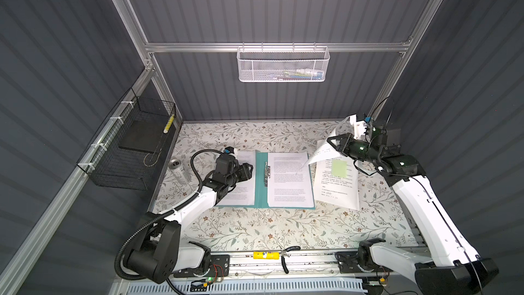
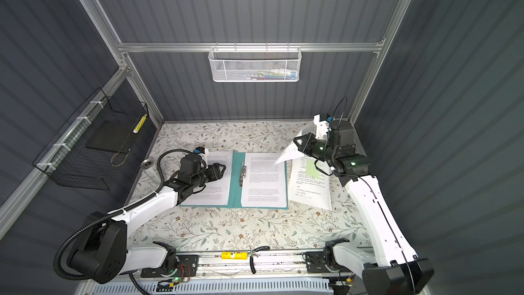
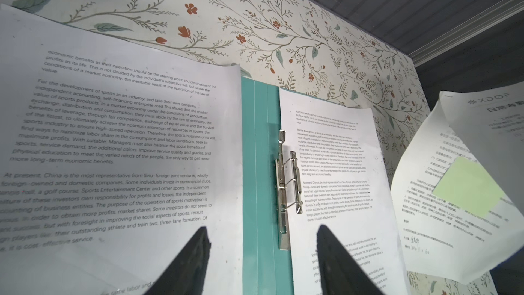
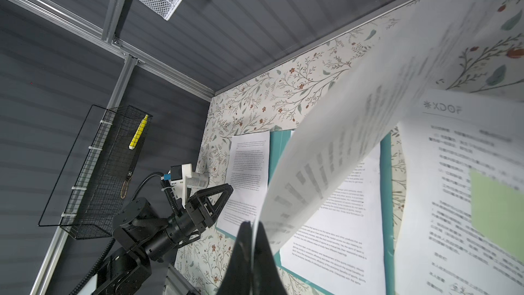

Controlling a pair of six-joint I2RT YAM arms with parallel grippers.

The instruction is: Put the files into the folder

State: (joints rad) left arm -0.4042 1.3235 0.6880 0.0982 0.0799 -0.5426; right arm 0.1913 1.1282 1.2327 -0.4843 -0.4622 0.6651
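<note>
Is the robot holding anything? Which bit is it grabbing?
Yes. The right gripper pinches a sheet of paper by its edge, lifted in the air. The left gripper is open and holds nothing.

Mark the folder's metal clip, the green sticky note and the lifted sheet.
metal clip (image 3: 283,187), left wrist view, on its spring
green sticky note (image 1: 339,169), in a top view, its centre
lifted sheet (image 4: 340,151), right wrist view, middle of its curl
</note>
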